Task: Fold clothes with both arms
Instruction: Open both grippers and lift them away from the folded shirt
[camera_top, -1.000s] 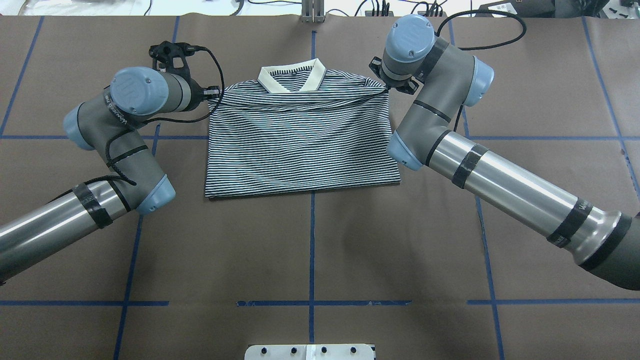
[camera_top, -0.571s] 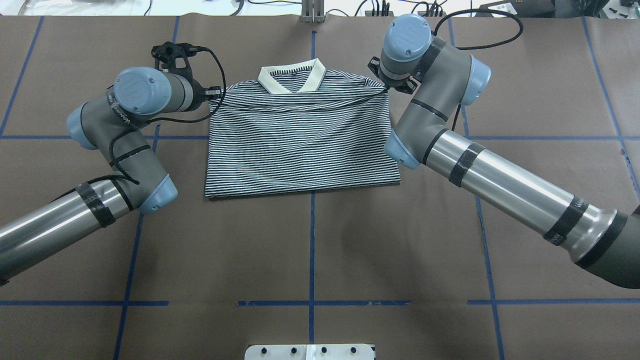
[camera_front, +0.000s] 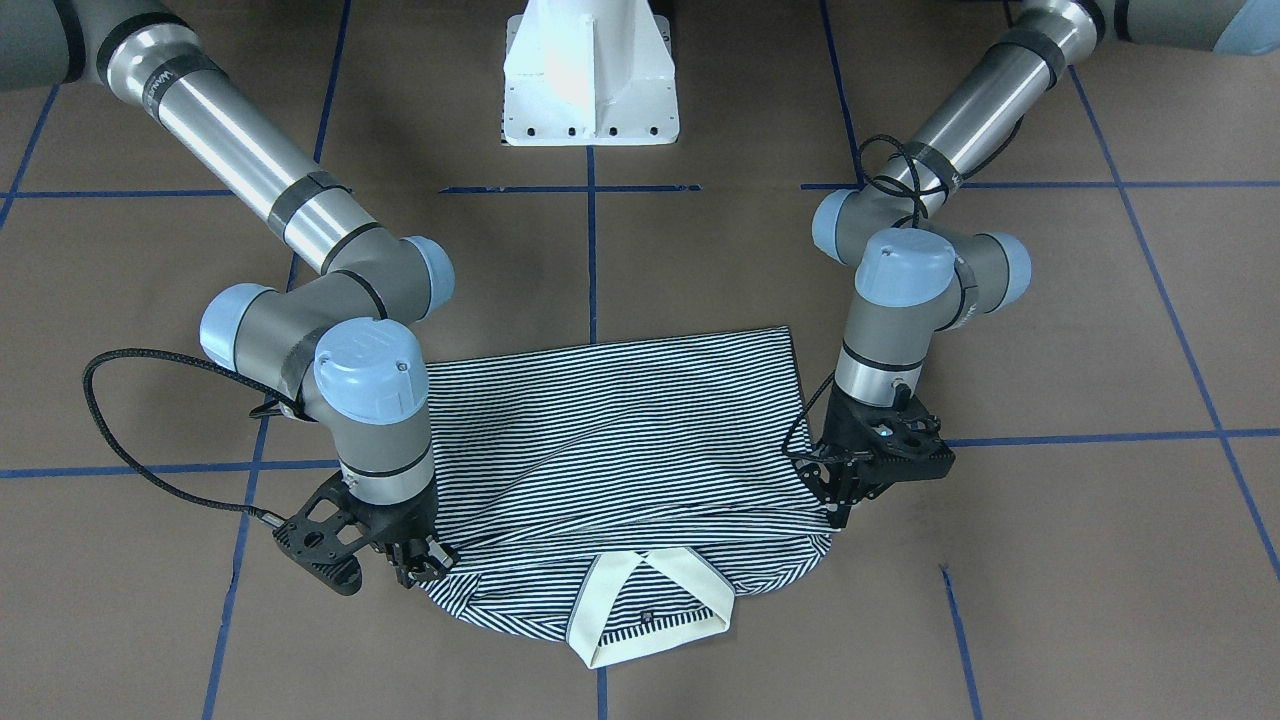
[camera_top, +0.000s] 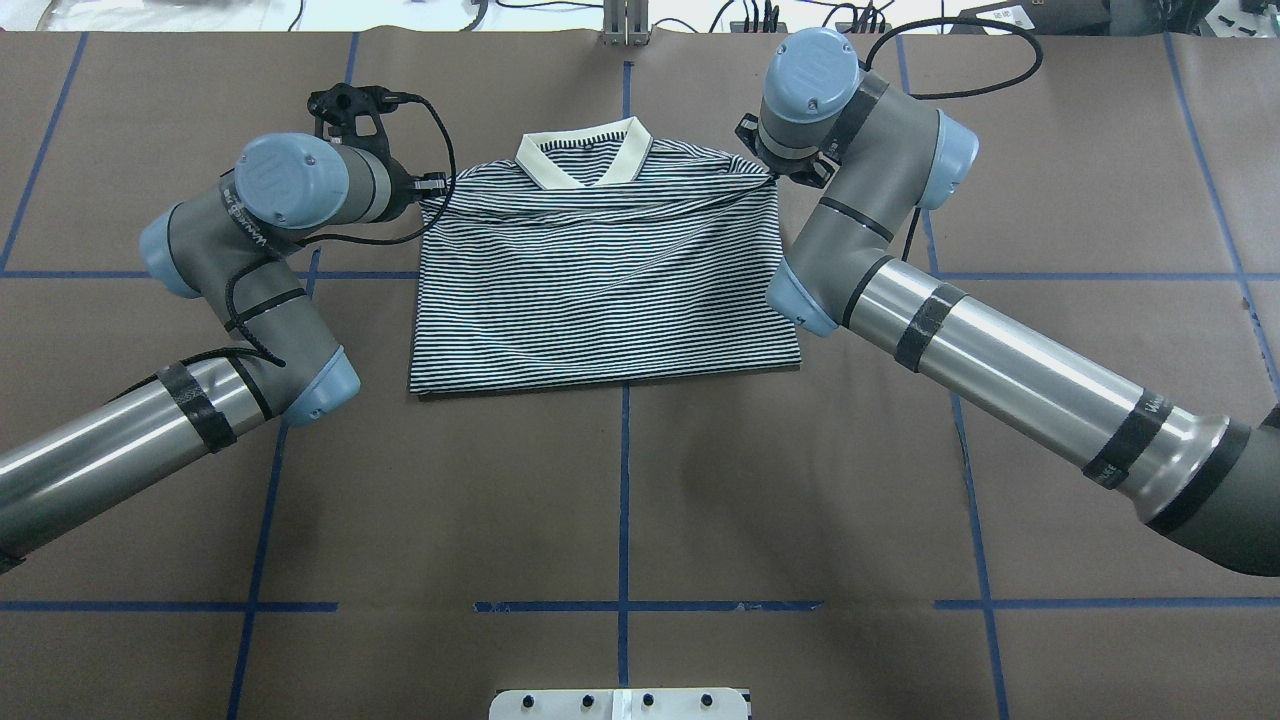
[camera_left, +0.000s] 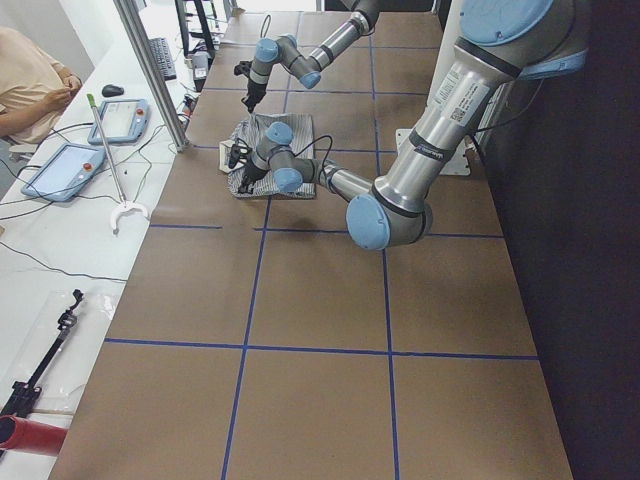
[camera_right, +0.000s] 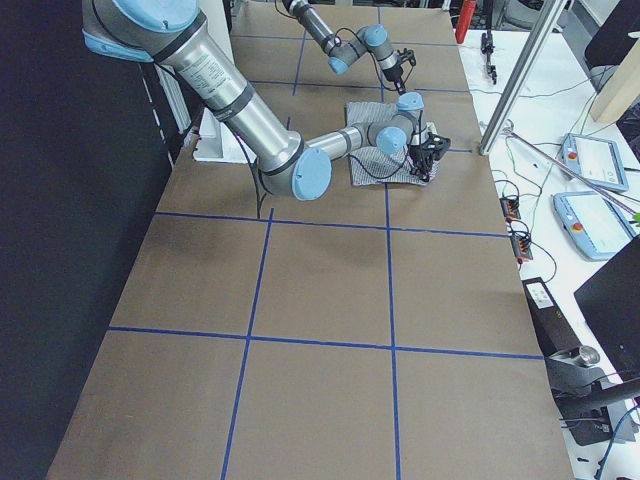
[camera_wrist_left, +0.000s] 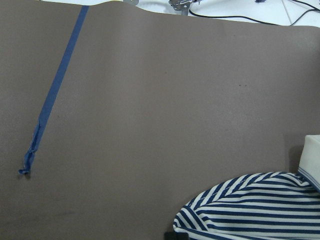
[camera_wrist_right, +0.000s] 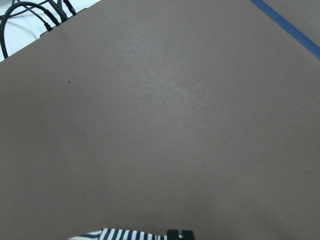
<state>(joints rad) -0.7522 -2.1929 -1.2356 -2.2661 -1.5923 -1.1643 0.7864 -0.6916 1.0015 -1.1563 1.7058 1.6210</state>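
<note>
the striped polo shirt (camera_top: 600, 290) lies on the bench (camera_top: 760, 480) as a neat rectangle. the left end effector (camera_front: 838, 492) is pinched narrow on the shoulder fabric just left of the cream collar (camera_front: 685, 590); the right end effector (camera_front: 420, 565) grips the shoulder on the collar's other side. to fold well, i judge both should rise together, hold the cloth taut across the collar, and carry it evenly toward the hem opposite.

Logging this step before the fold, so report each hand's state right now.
Left hand: closed on the polo shirt at one shoulder edge.
Right hand: closed on the polo shirt at the other shoulder edge.
</note>
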